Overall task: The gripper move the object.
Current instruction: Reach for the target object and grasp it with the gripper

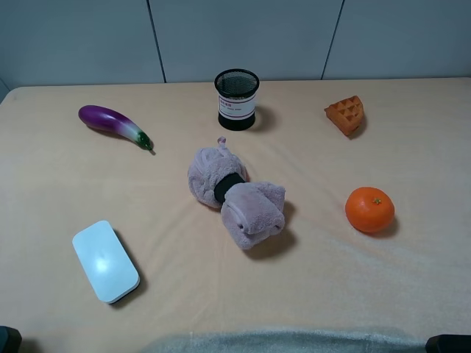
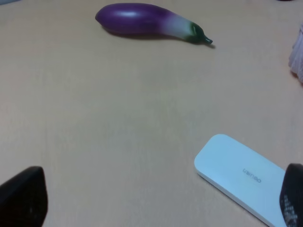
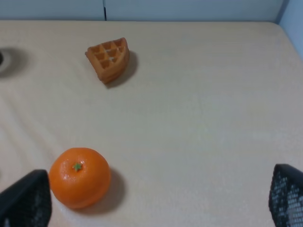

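Observation:
The mauve-pink plush toy lies in the middle of the table, in two lumpy parts with a black band round its middle. Only its pale edge shows in the left wrist view. My left gripper is open and empty, well up over the table near the front left, far from the toy. My right gripper is open and empty near the front right, also far from the toy. In the exterior high view only dark bits of the arms show at the bottom corners.
A glossy purple eggplant lies at the back left. A white case lies at the front left. A black mesh pen cup stands behind the toy. A waffle piece and an orange sit on the right.

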